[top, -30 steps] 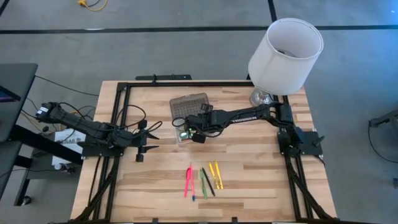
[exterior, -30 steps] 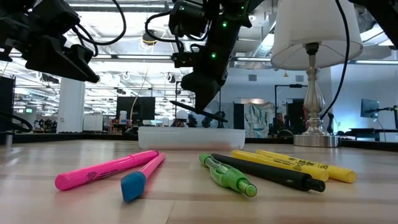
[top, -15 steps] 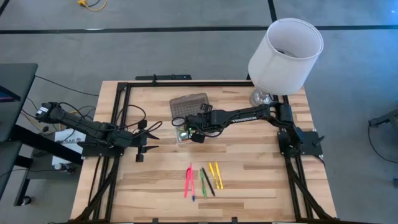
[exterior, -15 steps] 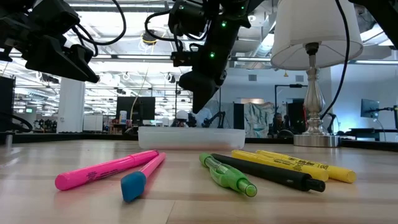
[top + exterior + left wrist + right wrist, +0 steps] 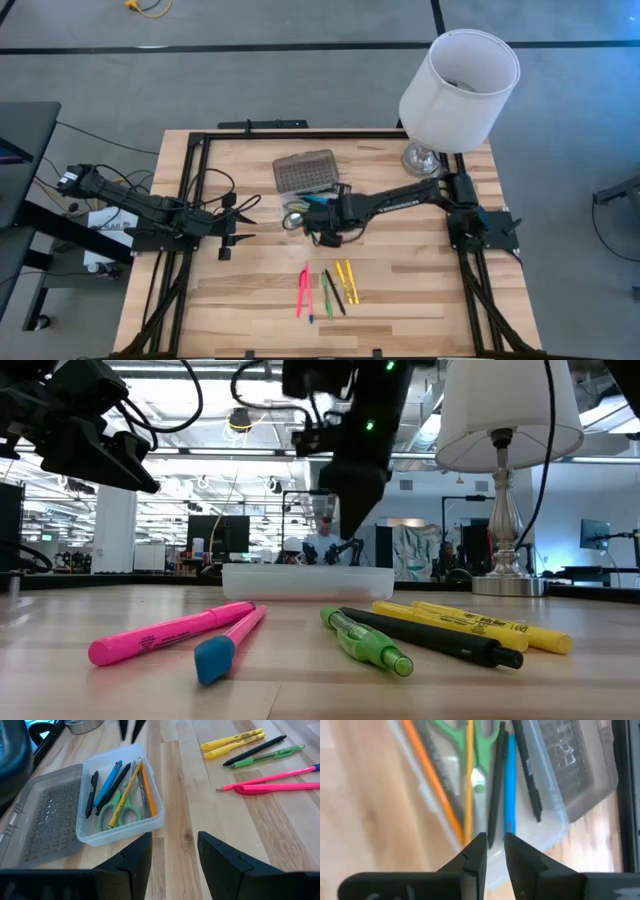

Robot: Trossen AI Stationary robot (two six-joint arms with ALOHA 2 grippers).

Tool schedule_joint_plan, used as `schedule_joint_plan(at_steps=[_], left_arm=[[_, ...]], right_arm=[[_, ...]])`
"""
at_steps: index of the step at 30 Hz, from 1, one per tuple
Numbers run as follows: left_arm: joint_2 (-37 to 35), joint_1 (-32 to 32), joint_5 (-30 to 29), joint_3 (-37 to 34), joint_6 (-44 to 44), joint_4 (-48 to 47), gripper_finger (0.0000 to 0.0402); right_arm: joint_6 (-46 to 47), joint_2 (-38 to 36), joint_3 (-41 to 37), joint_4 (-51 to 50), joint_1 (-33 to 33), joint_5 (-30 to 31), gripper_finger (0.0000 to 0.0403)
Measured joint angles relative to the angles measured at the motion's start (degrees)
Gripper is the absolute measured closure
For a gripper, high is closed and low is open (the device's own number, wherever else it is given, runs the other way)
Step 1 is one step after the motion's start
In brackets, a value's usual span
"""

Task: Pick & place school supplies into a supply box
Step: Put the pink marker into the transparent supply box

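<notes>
Even, bright overhead light falls across the wooden table [image 5: 400,280], with only faint shadows beside the pens. In the low view, ceiling lights glare behind the right gripper [image 5: 355,510], leaving it a dark silhouette, while the room beyond is soft. In the right wrist view, the supply box [image 5: 555,827] ahead of the fingertips is smeared by blur.

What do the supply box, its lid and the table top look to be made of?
Supply box: clear, glossy plastic, probably; its contents show through the wall. Lid: greyish translucent plastic with a moulded grid, likely stiff. Table top: pale wood planks with visible grain and seams.
</notes>
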Motion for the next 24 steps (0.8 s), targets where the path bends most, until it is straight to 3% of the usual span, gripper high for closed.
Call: schedule_joint_plan(at_steps=[7,10,13,18,24], left_arm=[[0.0,0.01,0.74,-0.02,0.09,1.02,0.0247],[0.79,-0.04,4.41,-0.7,0.94,4.87,0.0247],[2.7,-0.04,10.63,-3.58,4.41,14.47,0.0247],[10.2,-0.24,21.4,-6.12,11.99,28.81,0.0247],[24.35,-2.81,23.78,-3.36,18.2,38.96,0.0247]], right_arm=[[11.82,-1.14,0.13,-6.42,8.03,2.42,0.034],[18.23,-1.09,0.06,-10.82,12.32,4.64,0.034],[26.49,-1.16,0.05,-14.91,16.84,7.67,0.034],[37.5,-1.16,-0.2,-19.19,23.8,15.99,0.034],[46.96,-1.16,-0.2,-23.19,28.77,21.36,0.034]])
